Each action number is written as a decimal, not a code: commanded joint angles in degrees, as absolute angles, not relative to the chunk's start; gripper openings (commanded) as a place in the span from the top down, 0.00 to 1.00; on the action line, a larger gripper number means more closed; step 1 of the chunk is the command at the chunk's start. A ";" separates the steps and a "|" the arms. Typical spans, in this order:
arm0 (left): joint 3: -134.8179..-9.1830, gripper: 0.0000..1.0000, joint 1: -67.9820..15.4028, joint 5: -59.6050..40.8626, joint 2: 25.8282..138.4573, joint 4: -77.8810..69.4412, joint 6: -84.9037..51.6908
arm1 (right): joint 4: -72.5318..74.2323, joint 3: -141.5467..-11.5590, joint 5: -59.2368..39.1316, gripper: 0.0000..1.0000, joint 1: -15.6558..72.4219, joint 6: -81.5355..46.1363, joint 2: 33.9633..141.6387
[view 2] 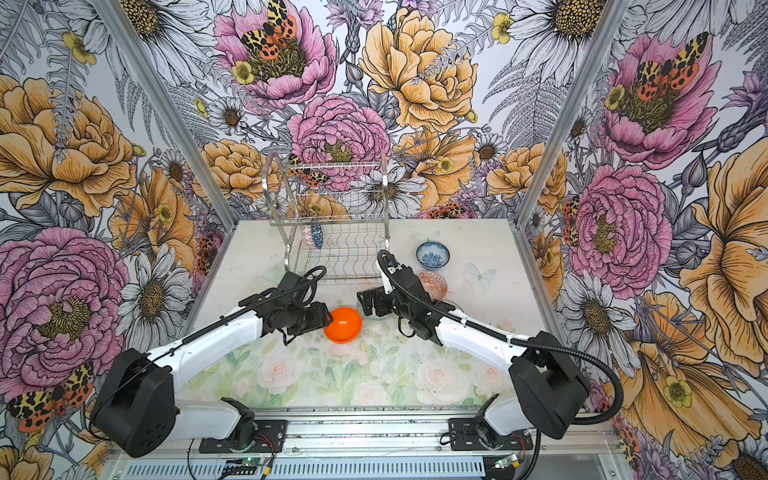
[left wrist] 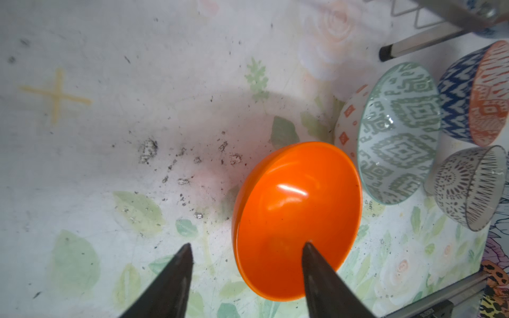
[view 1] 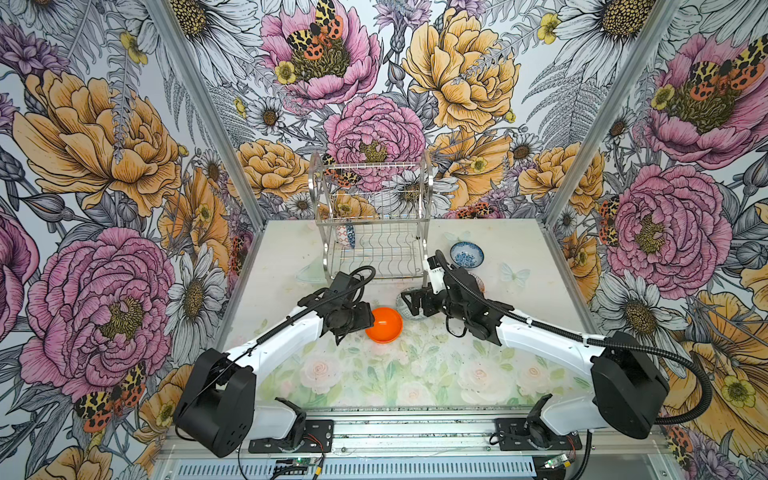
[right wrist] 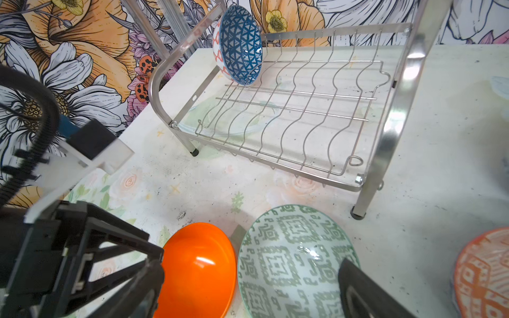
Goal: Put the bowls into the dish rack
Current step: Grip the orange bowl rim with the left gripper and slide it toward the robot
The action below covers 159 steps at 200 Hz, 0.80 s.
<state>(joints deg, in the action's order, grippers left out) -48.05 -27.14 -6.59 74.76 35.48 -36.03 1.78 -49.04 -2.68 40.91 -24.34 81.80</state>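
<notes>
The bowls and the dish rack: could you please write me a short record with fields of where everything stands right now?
dish rack: at the back of the table, two shelves
bowl in rack: one, blue-patterned bowl, on edge at one end of the lower shelf
bowls on table: orange bowl, grey-green bowl, floral bowl, orange-patterned bowl, black-and-white bowl
left gripper: open, one fingertip over the orange bowl, the other beside it
right gripper: open, above the grey-green bowl
</notes>
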 commanded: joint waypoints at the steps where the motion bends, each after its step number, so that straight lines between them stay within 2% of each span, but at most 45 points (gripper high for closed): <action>1: -49.49 0.06 -24.45 -5.95 69.37 35.77 -35.55 | -1.67 -52.70 1.46 0.01 42.53 -23.70 82.66; 8: -49.30 0.01 -23.38 -6.26 67.76 35.77 -35.38 | -2.90 -53.69 2.96 0.01 43.38 -23.65 83.43; 37: -46.70 0.01 -16.12 -11.97 61.36 34.89 -36.07 | -7.81 -58.73 8.42 0.01 48.18 -24.46 87.99; 89: -35.28 0.01 -1.92 -26.97 49.91 26.44 -43.16 | -10.57 -65.87 10.64 0.01 54.49 -30.10 96.48; 159: -27.92 0.02 4.82 -36.30 46.73 21.16 -46.70 | -13.72 -76.59 10.94 0.16 59.84 -34.84 108.84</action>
<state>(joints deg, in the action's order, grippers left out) -29.17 3.66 -31.38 48.58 25.71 -44.47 -11.62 -72.60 9.45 58.59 -32.34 106.13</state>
